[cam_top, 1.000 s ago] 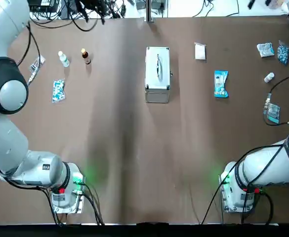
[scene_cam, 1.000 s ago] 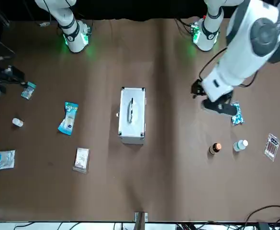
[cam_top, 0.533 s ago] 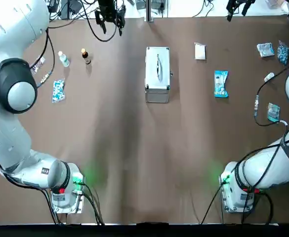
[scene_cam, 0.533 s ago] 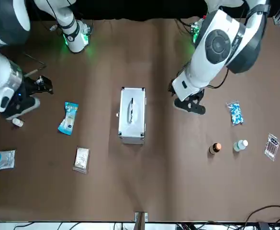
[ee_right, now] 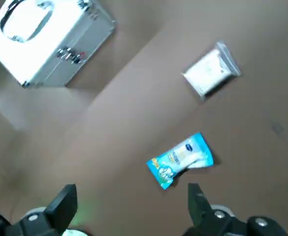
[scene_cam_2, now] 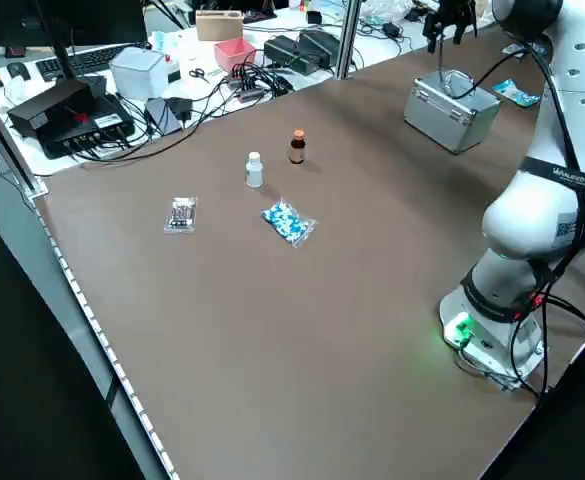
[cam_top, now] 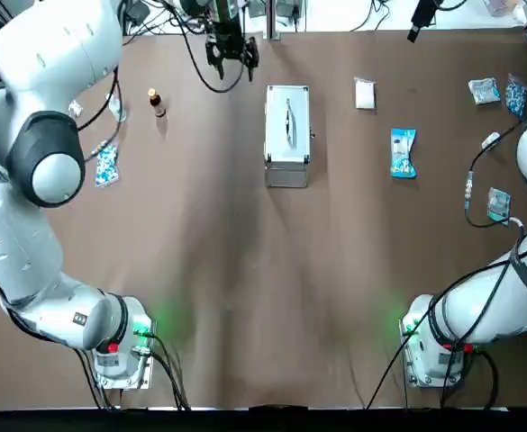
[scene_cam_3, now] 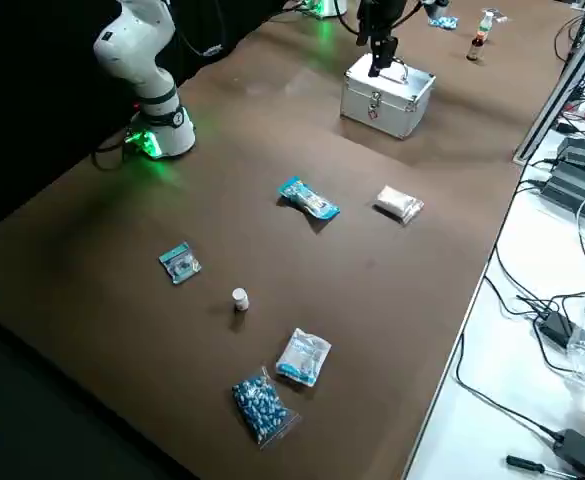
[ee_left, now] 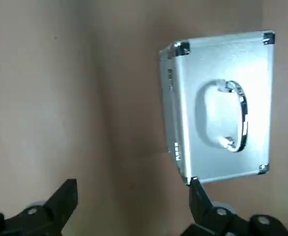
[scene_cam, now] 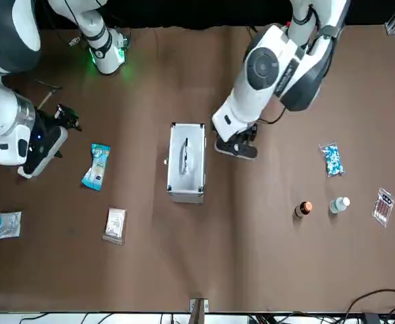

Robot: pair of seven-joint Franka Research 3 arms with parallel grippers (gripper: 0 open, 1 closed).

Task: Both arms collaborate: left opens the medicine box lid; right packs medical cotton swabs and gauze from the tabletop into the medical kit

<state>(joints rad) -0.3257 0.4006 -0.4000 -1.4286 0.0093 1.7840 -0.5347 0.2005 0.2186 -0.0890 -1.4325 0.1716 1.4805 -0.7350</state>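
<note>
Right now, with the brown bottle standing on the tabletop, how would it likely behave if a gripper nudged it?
The brown bottle would probably tip rather than slide, being narrow and upright. Once down, its round body would likely roll. Its smooth-looking sides may also feel slippery, though the pictures cannot confirm that.

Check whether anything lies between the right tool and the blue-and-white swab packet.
Nothing visible does: in the right wrist view, only bare tabletop shows between the open right tool and the swab packet.
</note>
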